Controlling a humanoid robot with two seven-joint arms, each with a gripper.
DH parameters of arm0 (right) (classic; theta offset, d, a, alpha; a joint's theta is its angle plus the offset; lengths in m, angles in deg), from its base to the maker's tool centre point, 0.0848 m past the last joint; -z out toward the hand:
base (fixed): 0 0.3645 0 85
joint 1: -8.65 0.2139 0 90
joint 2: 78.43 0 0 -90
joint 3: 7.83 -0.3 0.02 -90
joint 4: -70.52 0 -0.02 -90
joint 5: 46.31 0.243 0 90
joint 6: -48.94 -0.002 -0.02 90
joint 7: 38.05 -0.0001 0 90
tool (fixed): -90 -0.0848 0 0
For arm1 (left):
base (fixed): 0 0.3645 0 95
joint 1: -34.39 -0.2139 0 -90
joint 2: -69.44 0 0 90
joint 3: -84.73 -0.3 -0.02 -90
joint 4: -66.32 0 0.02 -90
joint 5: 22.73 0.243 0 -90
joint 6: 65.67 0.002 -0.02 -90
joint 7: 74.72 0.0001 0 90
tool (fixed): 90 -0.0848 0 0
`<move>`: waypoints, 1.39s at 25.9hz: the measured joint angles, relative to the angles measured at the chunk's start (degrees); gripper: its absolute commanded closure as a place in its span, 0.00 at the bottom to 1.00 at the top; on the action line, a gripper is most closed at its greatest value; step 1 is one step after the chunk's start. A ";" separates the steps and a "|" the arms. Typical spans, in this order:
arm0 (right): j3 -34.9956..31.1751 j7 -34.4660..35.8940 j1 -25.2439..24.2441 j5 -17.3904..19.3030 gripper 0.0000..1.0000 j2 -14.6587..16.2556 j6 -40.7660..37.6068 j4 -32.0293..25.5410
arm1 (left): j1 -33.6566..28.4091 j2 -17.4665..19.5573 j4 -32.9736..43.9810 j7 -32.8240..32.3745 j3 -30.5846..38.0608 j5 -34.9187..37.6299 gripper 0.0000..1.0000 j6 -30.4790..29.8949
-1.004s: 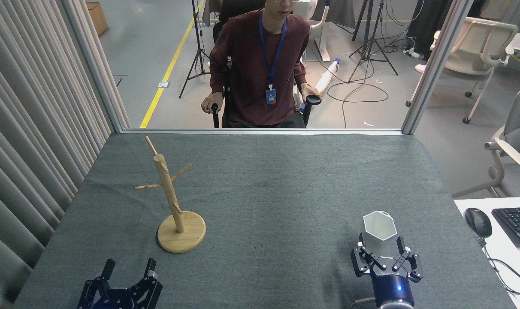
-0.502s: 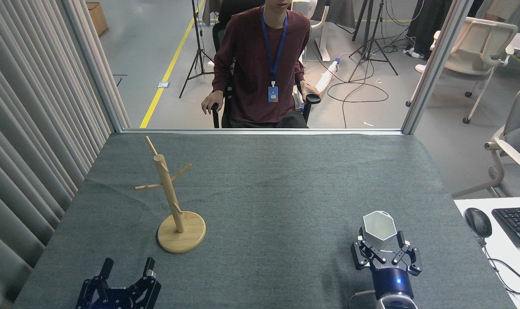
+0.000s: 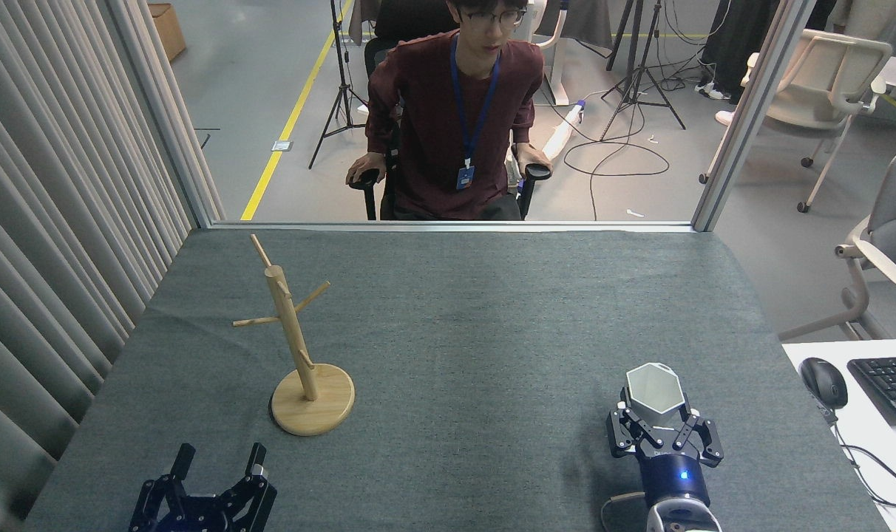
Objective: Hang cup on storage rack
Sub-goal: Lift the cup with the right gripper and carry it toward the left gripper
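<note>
Since the previous frame the person (image 3: 455, 111) beyond the far edge of the grey surface (image 3: 477, 325) has leaned forward, and the right hand (image 3: 659, 428) has closed in around the cup (image 3: 653, 390), its fingers now against the white sides at near right. The storage rack (image 3: 300, 347) stands unmoved at left with open cloth between it and the cup. The left hand (image 3: 215, 473), spread wide and empty, is partly cut off by the near edge.

Grey-clothed table (image 3: 448, 310), pleated curtain (image 3: 41, 185), tripods (image 3: 337, 89).

I was working in a robotics lab: tripods (image 3: 635, 70), floor cables (image 3: 616, 157), yellow floor tape (image 3: 289, 122), office chairs (image 3: 818, 77) beyond the cloth-covered counter (image 3: 477, 332).
</note>
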 measured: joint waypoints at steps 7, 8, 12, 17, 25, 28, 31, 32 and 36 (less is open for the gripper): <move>0.30 0.18 0.14 -0.07 0.36 0.34 -0.47 0.16 | 0.35 0.25 0.14 0.00 -0.01 0.08 0.01 -0.04; 0.32 0.23 0.01 -0.07 0.36 0.29 -0.51 -0.23 | 0.36 0.28 0.16 0.00 -0.01 0.08 0.01 -0.04; 0.59 1.06 -0.99 -0.10 0.36 -0.07 -0.66 -4.88 | 0.67 0.63 0.41 0.00 -0.10 1.51 0.01 -0.42; 4.63 1.14 -4.21 -0.31 0.36 -1.19 -0.70 -14.61 | 1.48 1.00 0.18 0.03 -2.25 12.31 0.01 -1.75; 14.36 1.27 -11.90 -7.55 0.36 -7.52 -0.23 -28.80 | 1.95 0.49 0.04 0.13 -7.53 19.41 0.01 -1.97; 17.41 1.11 -12.68 -11.38 0.36 -10.63 -0.20 -30.25 | 1.97 0.37 0.25 0.13 -8.53 19.78 0.01 -1.84; 19.58 1.06 -12.44 -14.70 0.36 -13.50 -0.20 -30.74 | 1.69 0.36 0.87 0.13 -8.91 19.95 0.01 -1.72; 20.15 1.06 -12.24 -15.62 0.36 -14.23 -0.20 -30.81 | 1.59 0.37 1.15 0.13 -8.99 19.99 0.01 -1.72; 23.92 0.86 -11.92 -17.88 0.36 -15.84 0.73 -30.53 | 1.22 0.42 2.15 0.13 -9.81 20.57 0.01 -1.70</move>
